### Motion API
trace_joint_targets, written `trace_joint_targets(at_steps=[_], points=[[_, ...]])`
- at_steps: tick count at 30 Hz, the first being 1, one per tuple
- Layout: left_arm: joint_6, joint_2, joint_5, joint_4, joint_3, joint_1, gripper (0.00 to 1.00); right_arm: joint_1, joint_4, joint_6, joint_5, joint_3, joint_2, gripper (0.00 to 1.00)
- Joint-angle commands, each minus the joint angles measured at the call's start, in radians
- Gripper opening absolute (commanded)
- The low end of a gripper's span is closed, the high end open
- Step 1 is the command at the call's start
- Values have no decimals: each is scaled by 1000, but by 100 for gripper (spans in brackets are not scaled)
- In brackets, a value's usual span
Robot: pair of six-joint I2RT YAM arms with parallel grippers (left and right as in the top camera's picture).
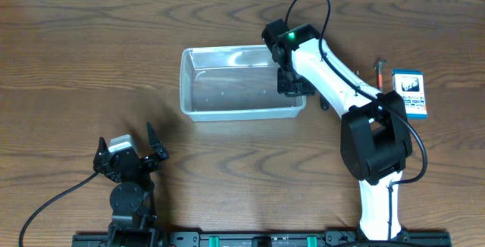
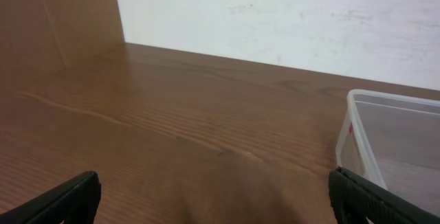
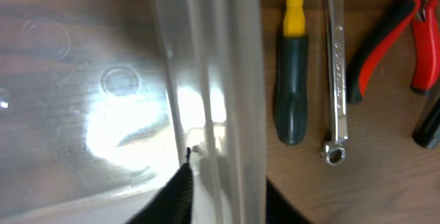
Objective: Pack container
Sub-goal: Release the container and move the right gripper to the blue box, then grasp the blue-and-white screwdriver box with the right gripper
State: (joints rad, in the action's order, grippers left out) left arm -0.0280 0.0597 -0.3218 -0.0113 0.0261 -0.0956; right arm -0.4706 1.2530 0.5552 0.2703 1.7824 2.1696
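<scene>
The container [image 1: 227,88] sits at upper centre of the overhead frame, and I see nothing in it, so by my reading packing has not begun. A screwdriver [image 3: 291,80], a wrench [image 3: 335,80] and red-handled pliers [image 3: 385,38] lie on the table [image 1: 76,50] just outside its wall, at the right of the wrist frame. My right claw [image 1: 292,86] is at the tub's right end, jaws part-open astride the wall; I cannot tell whether they pinch it. My left claw [image 1: 129,147], lower left, is spread wide and holds nothing.
</scene>
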Motion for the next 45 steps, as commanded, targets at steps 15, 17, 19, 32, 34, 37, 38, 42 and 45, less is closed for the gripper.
trace_joint_targets(at_steps=[15,17,19,32,34,37,38,42,45], points=[[2,-3,-20,-30,-22,-3,98,23,-232,-191,-27,-2,-218,68],[2,-3,-19,-30,-22,-3,98,54,-262,-253,-23,-2,-299,69],[2,-3,-20,-30,-22,-3,98,93,-267,-300,-6,-2,-358,70],[2,-3,-19,-30,-22,-3,98,605,-211,-565,-209,-13,-347,92],[2,-3,-20,-30,-22,-3,98,669,-218,-579,-230,-13,-307,92],[2,-3,-20,-30,-22,-3,98,748,-229,-580,-248,-13,-248,92],[2,-3,-20,-30,-22,-3,98,769,-230,-581,-264,-13,-226,92],[2,-3,-20,-30,-22,-3,98,798,-217,-625,-278,-13,-140,95],[2,-3,-19,-29,-22,-3,98,798,-213,-624,-261,-13,-83,99]])
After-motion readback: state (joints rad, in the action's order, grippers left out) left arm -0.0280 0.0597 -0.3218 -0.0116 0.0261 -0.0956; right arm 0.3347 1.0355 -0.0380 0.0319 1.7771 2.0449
